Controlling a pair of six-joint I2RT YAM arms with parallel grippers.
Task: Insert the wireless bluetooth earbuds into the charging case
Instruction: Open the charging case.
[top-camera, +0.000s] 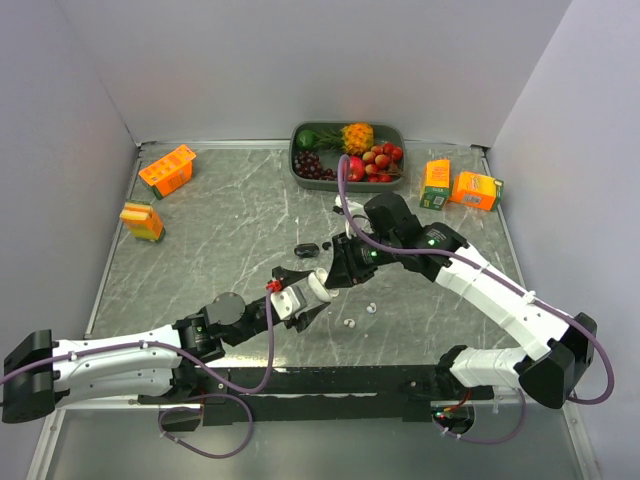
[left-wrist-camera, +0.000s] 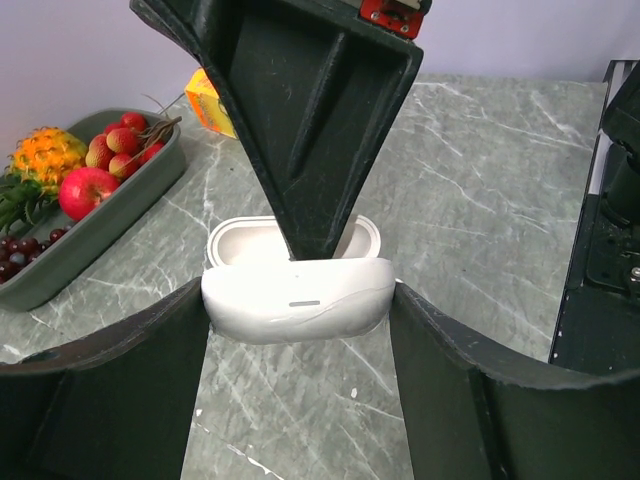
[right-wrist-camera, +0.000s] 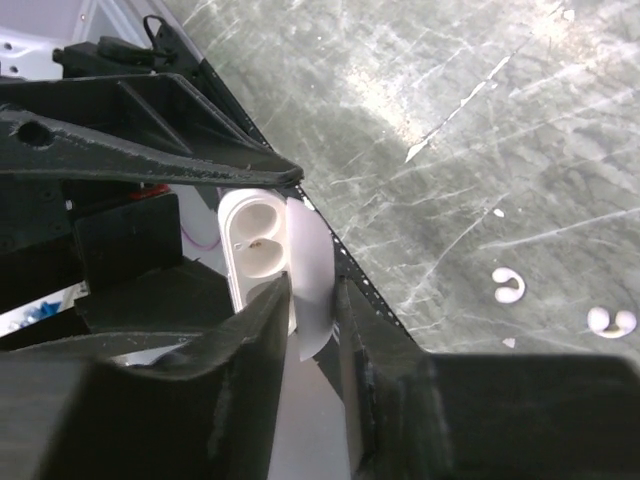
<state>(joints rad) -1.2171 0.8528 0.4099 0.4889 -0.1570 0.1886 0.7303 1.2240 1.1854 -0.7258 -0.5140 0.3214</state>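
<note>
My left gripper (top-camera: 303, 298) is shut on the white charging case (top-camera: 308, 292) and holds it well above the table, lid open. In the left wrist view the case (left-wrist-camera: 295, 310) sits between both fingers. My right gripper (top-camera: 331, 277) is shut on the case's raised lid (right-wrist-camera: 312, 262), beside the two empty wells (right-wrist-camera: 253, 235). Two white earbuds (top-camera: 349, 323) (top-camera: 371, 309) lie on the table just right of the case. They also show in the right wrist view (right-wrist-camera: 509, 286) (right-wrist-camera: 611, 320). A black earbud case and one small black earbud lie behind the grippers.
A green fruit tray (top-camera: 400, 135) with grapes, apple and lychees stands at the back centre and shows in the left wrist view (left-wrist-camera: 100, 225). Orange cartons stand at the back left (top-camera: 167, 170) (top-camera: 142, 221) and back right (top-camera: 436, 184) (top-camera: 476, 189).
</note>
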